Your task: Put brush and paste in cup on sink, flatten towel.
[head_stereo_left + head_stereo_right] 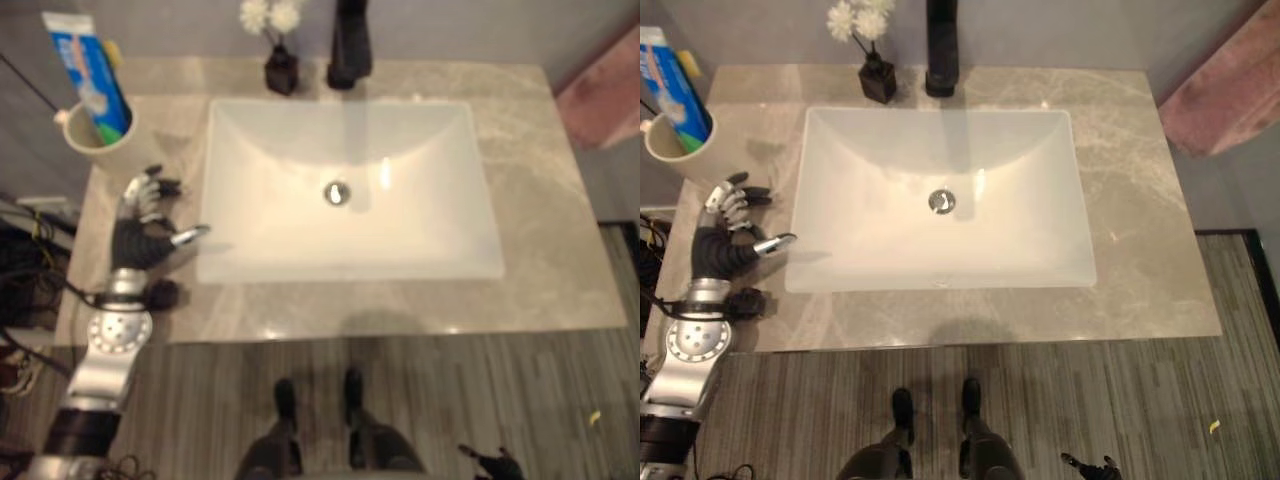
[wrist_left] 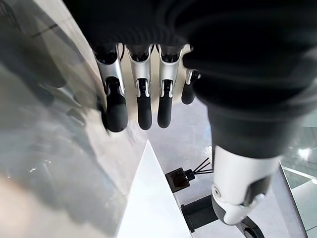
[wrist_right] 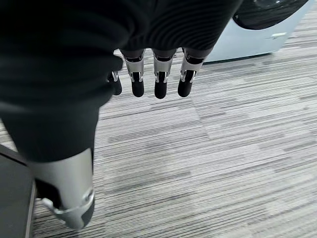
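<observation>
One tube of paste point(image 1: 88, 70) sits in the cup point(image 1: 100, 140); the empty left hand point(image 1: 140, 225), fingers spread, should flatten the towel point(image 1: 1220, 95) next.

One cup point(image 1: 95, 138) at upper left holds one toothpaste tube point(image 1: 88, 72). One sink point(image 1: 345, 190), one black faucet point(image 1: 348, 45), one flower vase point(image 1: 280, 70), one pink towel point(image 1: 1220, 95) at upper right.

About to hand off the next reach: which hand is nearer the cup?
Left. The left hand rests open on the counter just in front of the cup. The right hand hangs over the floor, away from the counter.
</observation>
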Controlling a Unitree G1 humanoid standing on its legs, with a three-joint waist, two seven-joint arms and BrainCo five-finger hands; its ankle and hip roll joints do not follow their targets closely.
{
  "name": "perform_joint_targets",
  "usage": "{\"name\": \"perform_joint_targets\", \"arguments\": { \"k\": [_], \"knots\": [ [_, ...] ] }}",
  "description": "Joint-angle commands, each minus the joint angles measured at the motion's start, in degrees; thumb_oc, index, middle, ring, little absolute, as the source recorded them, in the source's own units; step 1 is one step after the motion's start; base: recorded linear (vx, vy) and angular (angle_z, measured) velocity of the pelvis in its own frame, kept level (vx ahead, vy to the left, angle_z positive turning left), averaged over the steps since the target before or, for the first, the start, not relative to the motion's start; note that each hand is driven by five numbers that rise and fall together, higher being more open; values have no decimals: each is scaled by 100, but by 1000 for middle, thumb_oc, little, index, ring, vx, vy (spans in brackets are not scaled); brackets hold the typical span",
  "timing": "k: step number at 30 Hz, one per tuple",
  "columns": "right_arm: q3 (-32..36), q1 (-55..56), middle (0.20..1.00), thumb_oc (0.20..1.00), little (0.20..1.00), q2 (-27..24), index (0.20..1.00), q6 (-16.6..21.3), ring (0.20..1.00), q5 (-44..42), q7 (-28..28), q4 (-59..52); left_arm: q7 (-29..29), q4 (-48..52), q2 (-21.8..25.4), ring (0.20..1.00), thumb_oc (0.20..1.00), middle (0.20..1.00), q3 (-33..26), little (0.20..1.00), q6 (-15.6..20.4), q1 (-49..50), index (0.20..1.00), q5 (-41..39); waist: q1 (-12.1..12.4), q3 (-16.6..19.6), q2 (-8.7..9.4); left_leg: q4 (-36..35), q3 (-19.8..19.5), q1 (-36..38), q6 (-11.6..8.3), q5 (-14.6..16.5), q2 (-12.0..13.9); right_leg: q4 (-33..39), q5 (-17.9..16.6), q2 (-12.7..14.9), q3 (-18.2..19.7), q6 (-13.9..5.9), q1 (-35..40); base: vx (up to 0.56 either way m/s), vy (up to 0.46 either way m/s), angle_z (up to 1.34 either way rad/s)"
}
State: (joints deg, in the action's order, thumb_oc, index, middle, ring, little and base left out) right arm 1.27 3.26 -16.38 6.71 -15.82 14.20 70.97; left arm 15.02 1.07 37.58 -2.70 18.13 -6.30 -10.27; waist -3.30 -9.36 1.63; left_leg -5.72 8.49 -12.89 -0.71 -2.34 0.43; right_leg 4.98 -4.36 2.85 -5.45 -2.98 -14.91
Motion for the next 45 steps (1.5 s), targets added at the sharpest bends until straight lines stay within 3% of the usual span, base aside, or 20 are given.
{"name": "perform_joint_targets", "arguments": {
  "k": [1,17,31,45],
  "knots": [
    [-207,116,1000,1000,1000,-165,1000,37,1000,-44,11,232,213,-271,55,1000,1000,1000,-113,1000,160,-70,1000,61,-130,94,82,72,106,-26,108,576,61,2,327,207,102,-380,-104,26,34,-6],
    [-225,47,1000,1000,1000,-204,1000,127,1000,-131,14,187,355,-350,87,1000,1000,1000,-104,1000,202,-284,1000,168,-162,39,79,72,141,-167,109,573,36,2,284,221,224,-403,-294,0,11,-3],
    [-159,20,1000,1000,1000,-257,1000,-10,1000,25,-70,199,-652,93,-100,1000,1000,1000,54,1000,78,491,1000,-495,-37,290,-4,72,78,449,82,682,88,2,502,188,107,-270,380,-38,-39,2],
    [-105,54,1000,1000,1000,-293,1000,-143,1000,267,-157,431,-812,-39,-139,1000,1000,1000,-659,1000,90,881,1000,-1278,92,412,-85,72,-26,578,88,618,46,2,510,237,-29,-234,596,-71,-4,8]
  ]
}}
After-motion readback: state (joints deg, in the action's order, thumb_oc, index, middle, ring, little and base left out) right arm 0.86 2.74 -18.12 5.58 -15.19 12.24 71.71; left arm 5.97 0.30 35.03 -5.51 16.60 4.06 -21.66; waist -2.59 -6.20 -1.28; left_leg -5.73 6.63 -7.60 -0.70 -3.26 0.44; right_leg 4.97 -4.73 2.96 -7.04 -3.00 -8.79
